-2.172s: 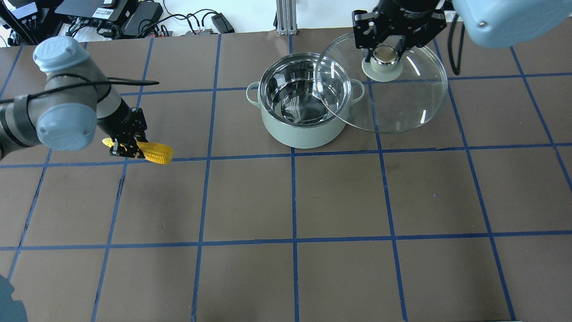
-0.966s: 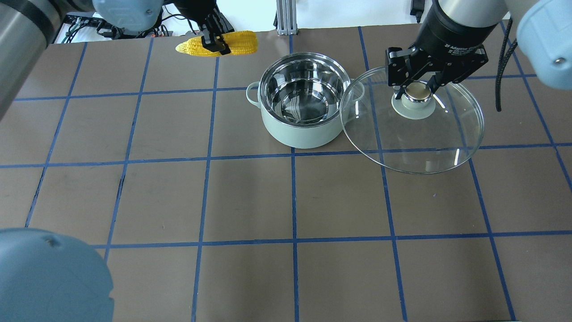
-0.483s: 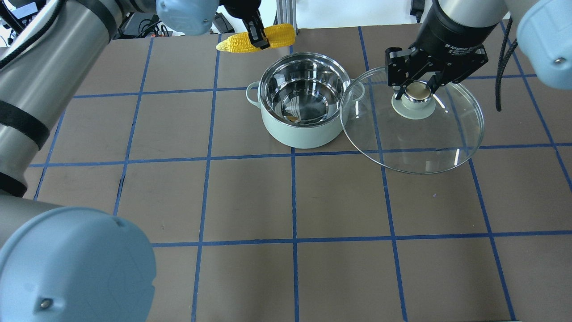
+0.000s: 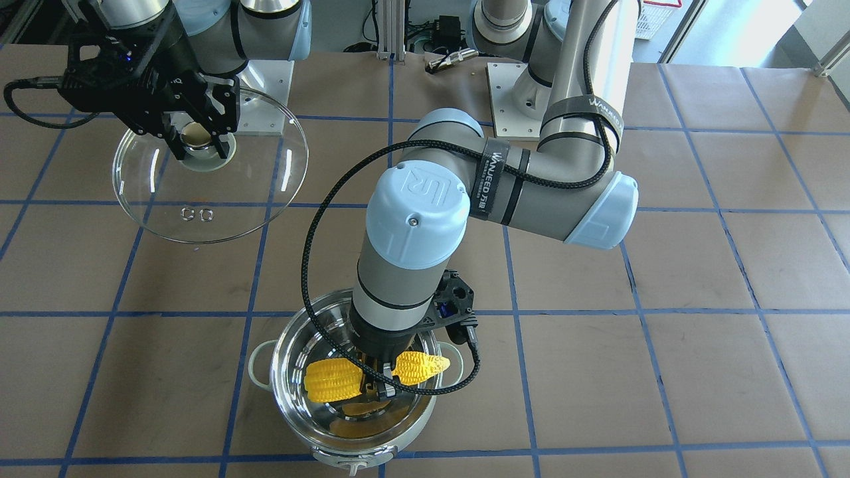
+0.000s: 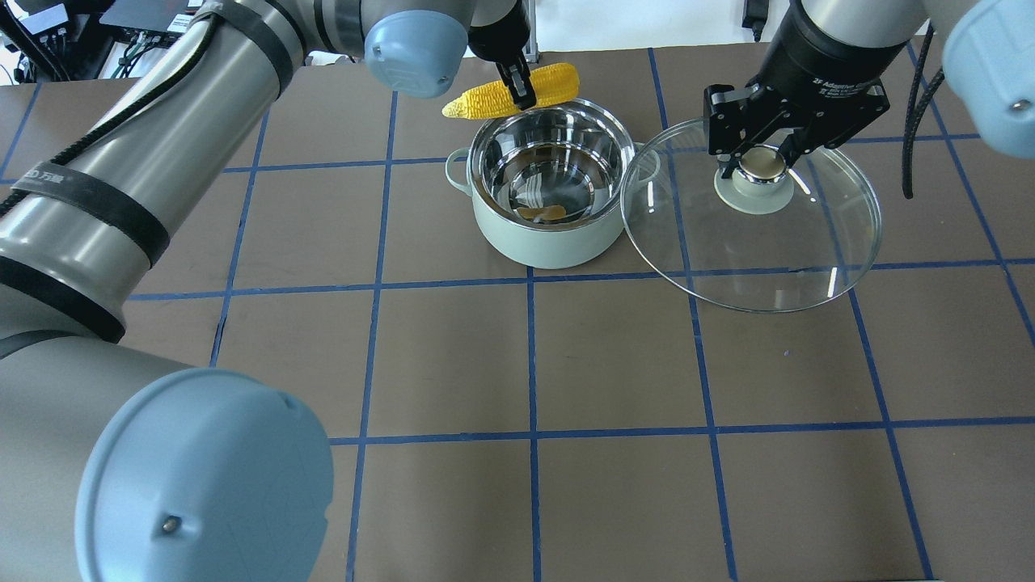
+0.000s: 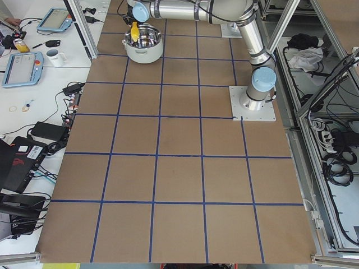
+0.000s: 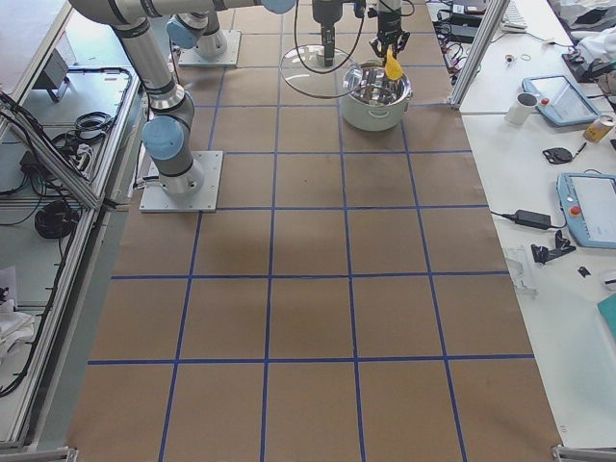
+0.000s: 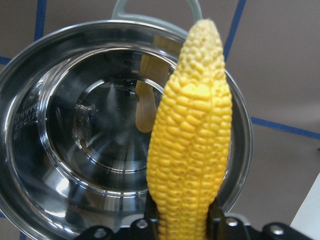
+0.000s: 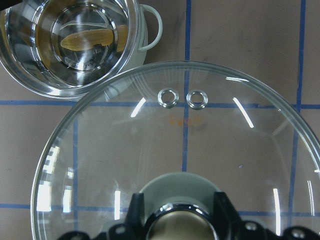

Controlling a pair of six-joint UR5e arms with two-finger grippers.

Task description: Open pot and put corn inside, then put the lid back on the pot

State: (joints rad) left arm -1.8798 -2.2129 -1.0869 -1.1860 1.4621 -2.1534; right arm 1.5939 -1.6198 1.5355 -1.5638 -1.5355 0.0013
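Note:
The open mint-green pot (image 5: 546, 242) with a shiny steel inside (image 8: 95, 135) stands at the table's far middle. My left gripper (image 5: 517, 90) is shut on the yellow corn (image 5: 546, 83) and holds it level in the air over the pot's far rim; the corn also shows in the front view (image 4: 339, 380) and the left wrist view (image 8: 190, 145). My right gripper (image 5: 762, 162) is shut on the gold knob of the clear glass lid (image 5: 776, 259), held in the air to the right of the pot (image 9: 70, 45). The lid also shows in the front view (image 4: 199, 219).
The brown table has a blue tape grid (image 5: 532, 356). Cables and electronics (image 5: 162, 24) lie beyond the far edge. My left arm (image 5: 145, 186) stretches across the near left of the overhead view.
My left gripper has carried the corn from the left side of the table up and rightward to above the pot. My right gripper moved the lid off to the pot's right and now holds still.

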